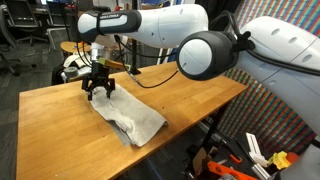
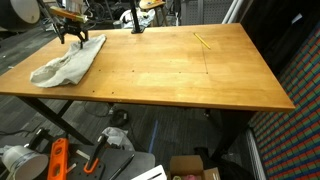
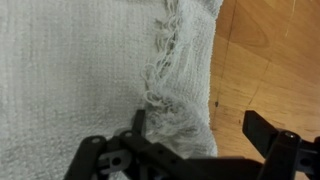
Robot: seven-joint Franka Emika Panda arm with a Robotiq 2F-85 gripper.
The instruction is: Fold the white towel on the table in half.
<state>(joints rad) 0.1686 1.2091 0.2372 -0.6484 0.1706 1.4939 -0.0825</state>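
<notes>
Hand (image 1: 98, 92) spread open, low over frayed edge of white towel (image 1: 132, 120). Towel lies rumpled beneath hand on bare wooden counter (image 1: 195, 95); cluttered workshop floor (image 2: 150, 140) below.

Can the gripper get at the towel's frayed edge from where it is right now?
Probably yes. The gripper hangs right over one end of the white towel, jaws open. In the wrist view the frayed edge lies just ahead of the fingers, and nothing rests on it.
</notes>
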